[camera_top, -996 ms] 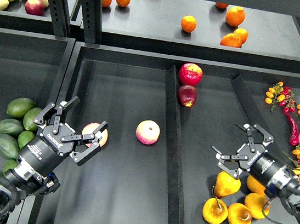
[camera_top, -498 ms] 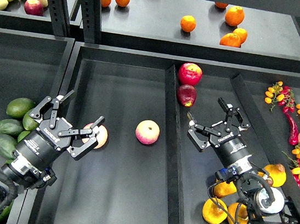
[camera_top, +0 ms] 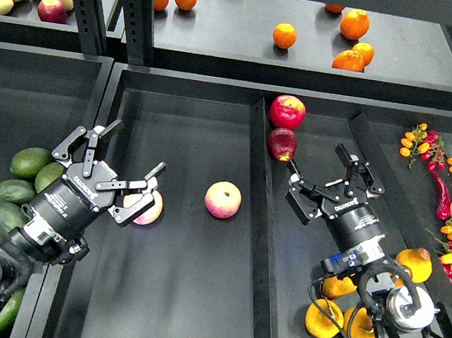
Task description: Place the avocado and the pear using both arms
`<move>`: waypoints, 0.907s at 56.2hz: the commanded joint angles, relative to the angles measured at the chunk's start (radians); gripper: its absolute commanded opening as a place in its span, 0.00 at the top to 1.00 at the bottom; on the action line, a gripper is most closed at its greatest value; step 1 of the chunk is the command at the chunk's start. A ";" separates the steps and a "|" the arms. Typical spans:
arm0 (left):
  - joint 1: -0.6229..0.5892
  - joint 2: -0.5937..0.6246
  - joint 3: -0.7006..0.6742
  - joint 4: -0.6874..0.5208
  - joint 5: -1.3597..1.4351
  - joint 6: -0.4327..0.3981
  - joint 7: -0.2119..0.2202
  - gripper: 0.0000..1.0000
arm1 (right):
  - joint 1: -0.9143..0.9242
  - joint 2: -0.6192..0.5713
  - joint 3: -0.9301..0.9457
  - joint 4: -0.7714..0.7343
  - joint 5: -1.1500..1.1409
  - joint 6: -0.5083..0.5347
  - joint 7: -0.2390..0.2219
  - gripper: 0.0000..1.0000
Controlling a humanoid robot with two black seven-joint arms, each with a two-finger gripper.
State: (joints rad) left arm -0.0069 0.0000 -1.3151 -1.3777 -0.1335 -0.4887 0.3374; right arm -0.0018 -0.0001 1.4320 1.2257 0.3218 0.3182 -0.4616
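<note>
Since the earlier frame both hands have crept farther into the trays, each by a little. Near right, the pears (camera_top: 324,319) lie in the right tray (camera_top: 306,255), partly hidden by the arm; the count is unclear. Near left, at least five avocados (camera_top: 30,162) show beside the middle tray (camera_top: 184,297). The left hand (camera_top: 123,170) is spread open, empty, over a pink apple (camera_top: 147,207); a second (camera_top: 223,199) lies right of it. The right hand (camera_top: 330,179) is open, empty. Farther, two red apples (camera_top: 287,111).
</note>
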 commanded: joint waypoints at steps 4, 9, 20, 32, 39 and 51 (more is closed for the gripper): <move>0.015 0.000 0.005 0.003 0.002 0.002 -0.095 0.01 | -0.056 0.000 -0.016 0.011 -0.003 0.022 -0.003 0.00; 0.024 0.000 -0.003 0.009 0.002 0.001 -0.133 0.01 | -0.083 0.000 -0.033 0.003 -0.009 0.094 -0.005 0.00; 0.074 0.000 -0.007 0.023 0.002 0.000 -0.138 0.01 | -0.093 0.000 -0.076 -0.029 -0.060 0.170 0.052 0.00; 0.096 0.000 -0.001 -0.001 0.000 0.000 -0.141 0.01 | -0.093 0.000 -0.065 0.014 -0.041 0.072 0.127 0.00; 0.096 0.000 -0.001 -0.004 0.000 0.000 -0.141 0.01 | -0.087 0.000 -0.070 0.081 0.002 -0.005 0.127 0.00; 0.097 0.000 -0.003 -0.004 0.000 0.000 -0.141 0.01 | -0.083 0.000 -0.071 0.089 0.009 -0.079 0.127 0.00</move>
State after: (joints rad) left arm 0.0889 0.0000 -1.3161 -1.3818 -0.1335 -0.4886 0.1963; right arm -0.0855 0.0000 1.3617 1.3127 0.3286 0.2528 -0.3344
